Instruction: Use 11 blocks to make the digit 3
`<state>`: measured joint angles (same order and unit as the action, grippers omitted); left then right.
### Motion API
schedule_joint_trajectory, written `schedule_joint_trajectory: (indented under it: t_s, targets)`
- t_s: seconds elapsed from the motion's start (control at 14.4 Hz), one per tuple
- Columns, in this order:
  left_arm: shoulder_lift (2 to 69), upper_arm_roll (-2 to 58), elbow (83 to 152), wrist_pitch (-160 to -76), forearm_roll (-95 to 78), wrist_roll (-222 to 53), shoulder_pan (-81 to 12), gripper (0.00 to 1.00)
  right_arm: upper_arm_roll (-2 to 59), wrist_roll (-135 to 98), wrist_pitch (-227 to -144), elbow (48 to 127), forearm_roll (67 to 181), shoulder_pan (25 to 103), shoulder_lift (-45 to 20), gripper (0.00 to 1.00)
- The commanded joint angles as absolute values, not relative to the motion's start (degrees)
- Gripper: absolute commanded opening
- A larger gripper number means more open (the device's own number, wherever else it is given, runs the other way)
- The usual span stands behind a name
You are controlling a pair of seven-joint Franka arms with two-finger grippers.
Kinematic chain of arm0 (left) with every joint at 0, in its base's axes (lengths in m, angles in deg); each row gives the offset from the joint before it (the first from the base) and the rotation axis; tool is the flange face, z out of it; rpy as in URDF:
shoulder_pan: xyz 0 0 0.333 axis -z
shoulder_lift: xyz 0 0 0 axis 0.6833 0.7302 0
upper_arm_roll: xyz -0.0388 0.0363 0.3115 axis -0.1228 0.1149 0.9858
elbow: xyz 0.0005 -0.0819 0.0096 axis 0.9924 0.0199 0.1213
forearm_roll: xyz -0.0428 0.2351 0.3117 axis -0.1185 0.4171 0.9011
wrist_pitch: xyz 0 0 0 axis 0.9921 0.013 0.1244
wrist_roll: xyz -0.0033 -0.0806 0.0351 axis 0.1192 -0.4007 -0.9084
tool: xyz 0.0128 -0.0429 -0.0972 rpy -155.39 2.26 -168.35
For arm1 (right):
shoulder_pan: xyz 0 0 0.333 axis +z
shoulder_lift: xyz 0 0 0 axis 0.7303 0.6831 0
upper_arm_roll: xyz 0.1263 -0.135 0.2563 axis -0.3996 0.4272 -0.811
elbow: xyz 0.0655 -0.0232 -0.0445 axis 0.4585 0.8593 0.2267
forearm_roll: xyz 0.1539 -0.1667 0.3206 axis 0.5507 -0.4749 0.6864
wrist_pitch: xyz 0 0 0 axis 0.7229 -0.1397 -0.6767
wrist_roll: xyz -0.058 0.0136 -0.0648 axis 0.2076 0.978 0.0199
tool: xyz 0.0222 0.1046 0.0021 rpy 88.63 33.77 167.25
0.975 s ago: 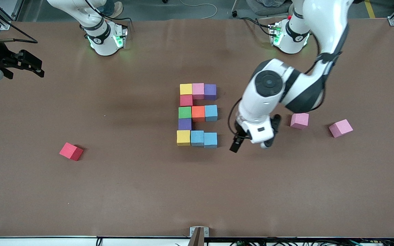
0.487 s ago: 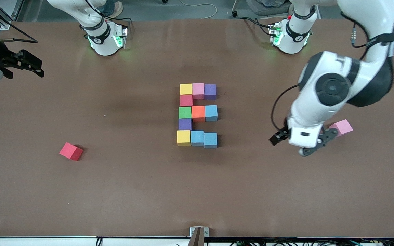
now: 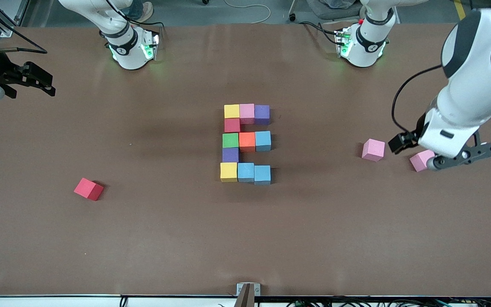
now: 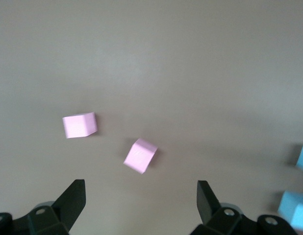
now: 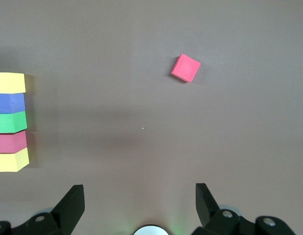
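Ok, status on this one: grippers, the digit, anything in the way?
Left gripper open, empty, over a spare pink block. Right gripper open, waiting at the table edge. Digit assembled, eleven blocks touching. Nothing in the way.

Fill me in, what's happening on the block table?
Eleven blocks sit joined mid-table as a blocky 3, mirrored in the front view. The left end effector hangs open and empty over two spare pink cubes at its end of the table. The right end effector waits open above its end, where a loose red cube lies.

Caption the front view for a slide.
Eleven-block digit 3 complete at table centre; open left gripper above a spare pink block.
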<state>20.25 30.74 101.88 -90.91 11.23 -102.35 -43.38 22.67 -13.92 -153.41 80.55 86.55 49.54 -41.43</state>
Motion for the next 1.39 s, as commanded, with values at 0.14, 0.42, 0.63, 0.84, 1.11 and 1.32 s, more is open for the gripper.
schedule_joint_trajectory:
  t_s: [0.14,0.42,0.63,0.84,1.11,1.32]
  targets:
    - [12.6,42.5,105.2,-86.6,4.8,-86.5,-39.1,1.0,22.8,-13.9,-153.0,80.9,86.0,50.0,-42.4,1.0]
    - [6.7,44.8,110.1,-86.6,4.0,-85.7,-37.2,1.0,22.8,-13.8,-153.0,80.9,86.0,50.0,-42.4,1.0]
    - [5.9,46.1,110.8,-86.6,2.5,-85.7,-36.4,1.0,22.8,-13.9,-153.0,80.9,86.1,50.0,-42.4,1.0]
    - [5.9,46.0,110.7,-86.6,1.4,-85.7,-36.9,1.0,22.8,-13.9,-153.0,80.9,86.0,49.9,-42.4,1.0]
    - [6.0,45.9,110.6,-86.8,1.3,-85.7,-36.7,1.0,22.8,-13.8,-153.0,80.9,86.0,50.0,-42.4,1.0]
    - [6.1,45.7,110.6,-86.7,1.4,-85.8,-36.3,1.0,22.8,-13.8,-153.0,80.9,86.0,49.9,-42.4,1.0]
